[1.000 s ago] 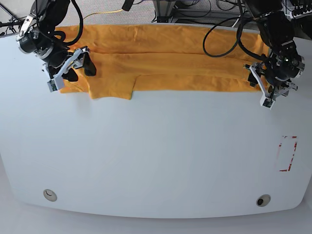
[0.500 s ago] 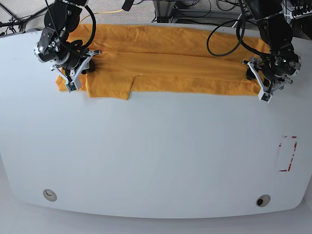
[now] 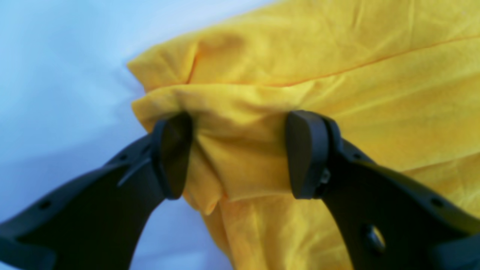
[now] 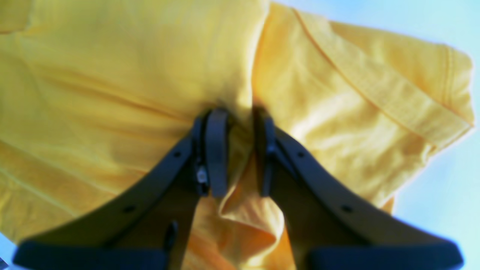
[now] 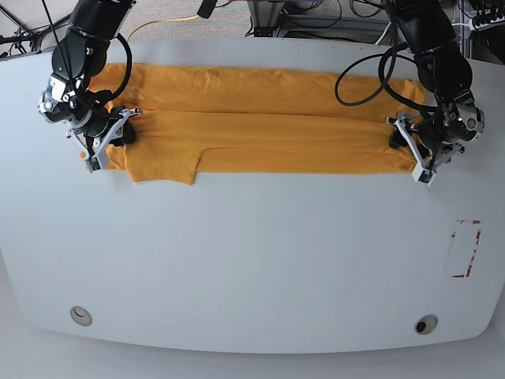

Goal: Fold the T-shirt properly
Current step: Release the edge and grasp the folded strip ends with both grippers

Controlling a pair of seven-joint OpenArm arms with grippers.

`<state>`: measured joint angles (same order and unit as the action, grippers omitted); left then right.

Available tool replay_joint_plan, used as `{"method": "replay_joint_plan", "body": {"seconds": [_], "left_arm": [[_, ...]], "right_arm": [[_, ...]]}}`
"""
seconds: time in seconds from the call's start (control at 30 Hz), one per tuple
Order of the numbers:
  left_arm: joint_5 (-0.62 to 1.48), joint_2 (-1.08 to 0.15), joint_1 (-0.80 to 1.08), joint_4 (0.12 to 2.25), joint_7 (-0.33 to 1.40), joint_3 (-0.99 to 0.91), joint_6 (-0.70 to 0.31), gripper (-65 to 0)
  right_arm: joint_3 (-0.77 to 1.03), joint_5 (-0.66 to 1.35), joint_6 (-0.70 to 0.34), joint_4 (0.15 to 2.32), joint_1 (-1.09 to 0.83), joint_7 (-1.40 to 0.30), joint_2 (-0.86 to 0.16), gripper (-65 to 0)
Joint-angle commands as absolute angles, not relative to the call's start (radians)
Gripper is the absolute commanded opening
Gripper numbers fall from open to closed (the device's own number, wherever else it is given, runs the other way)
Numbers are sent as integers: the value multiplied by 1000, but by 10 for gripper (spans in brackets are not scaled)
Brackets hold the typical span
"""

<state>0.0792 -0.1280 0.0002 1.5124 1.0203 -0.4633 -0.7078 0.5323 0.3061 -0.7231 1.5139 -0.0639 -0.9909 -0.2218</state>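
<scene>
Since the earlier base pictures, both arms have come in along the near edge of the T-shirt (image 5: 252,130), and the right gripper (image 4: 240,150) has gone from spread to pinched. We note the shirt lies as a long band across the far side of the table (image 5: 252,260), already doubled lengthwise, with a sleeve flap hanging toward us near its collar end.

Right wrist view: jaws nearly together with a bunched ridge of fabric caught between the pads; we read this as a firm grip at the collar end.

Left gripper (image 3: 240,153): jaws stand well apart, straddling a raised pleat at the hem corner. Both pads touch the cloth, but the fold is not yet squeezed. We would not call it held.

Step in hand, as we judge it: taking hold of both ends of the near edge, ahead of the next fold.

Next move calls for the left jaws to close on that pleat, taking all layers. Then both ends should rise together, evenly, so the band does not skew or shed a layer.
</scene>
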Motion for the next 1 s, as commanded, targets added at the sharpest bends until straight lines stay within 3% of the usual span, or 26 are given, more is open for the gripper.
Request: {"method": "replay_joint_plan", "body": {"seconds": [0.0, 0.17, 0.37, 0.57, 0.77, 0.97], "left_arm": [[35, -137, -10, 1527, 1059, -466, -698, -278], [62, -130, -22, 1626, 1076, -469, -698, -274], [200, -124, -22, 1741, 1228, -576, -698, -272], [332, -128, 28, 1738, 1253, -639, -698, -271], [432, -127, 53, 1667, 1248, -641, -698, -196], [473, -120, 53, 1555, 1224, -687, -698, -192]], "right_arm": [[539, 222, -698, 1517, -44, -1044, -254, -534], [539, 222, -698, 1517, -35, -1046, -255, -534], [539, 222, -698, 1526, -41, -1046, -255, -534], [539, 223, -698, 1526, -44, -1046, -254, -536], [539, 223, -698, 1527, -50, -1046, -252, -537], [541, 219, -698, 1546, -51, -1046, -228, -536]]}}
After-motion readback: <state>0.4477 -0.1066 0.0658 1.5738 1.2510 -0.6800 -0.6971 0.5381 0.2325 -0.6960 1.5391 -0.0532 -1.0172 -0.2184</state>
